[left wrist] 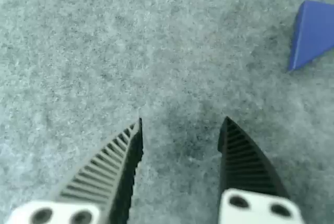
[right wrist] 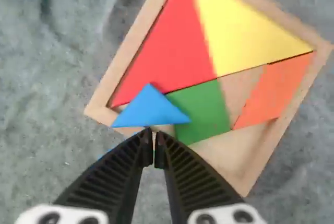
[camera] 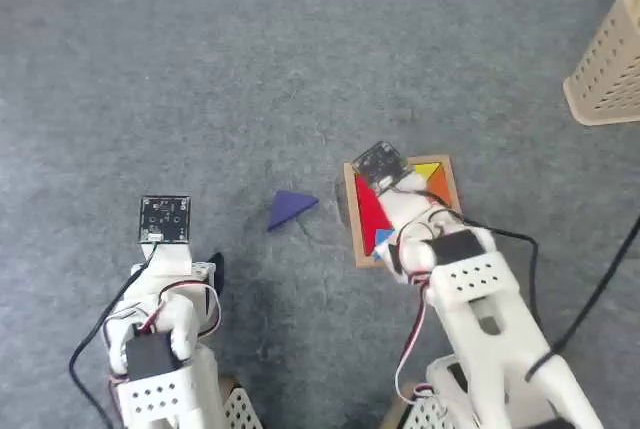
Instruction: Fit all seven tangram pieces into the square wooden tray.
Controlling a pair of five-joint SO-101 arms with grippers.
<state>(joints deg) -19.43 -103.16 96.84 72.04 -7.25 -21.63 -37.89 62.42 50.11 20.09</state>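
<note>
Overhead, the square wooden tray [camera: 351, 217] sits right of centre; a dark-blue triangle [camera: 291, 207] lies left of it. Left wrist: left gripper [left wrist: 180, 125] part open, empty. Right wrist: right gripper [right wrist: 153, 131] almost closed against a light-blue triangle [right wrist: 148, 110] on the tray's rim; grip unconfirmed.

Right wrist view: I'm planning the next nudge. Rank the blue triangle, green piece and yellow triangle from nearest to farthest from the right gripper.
1. The blue triangle, at the tips of the right gripper.
2. The green piece, beside it in the tray.
3. The yellow triangle, at the far side.
</note>
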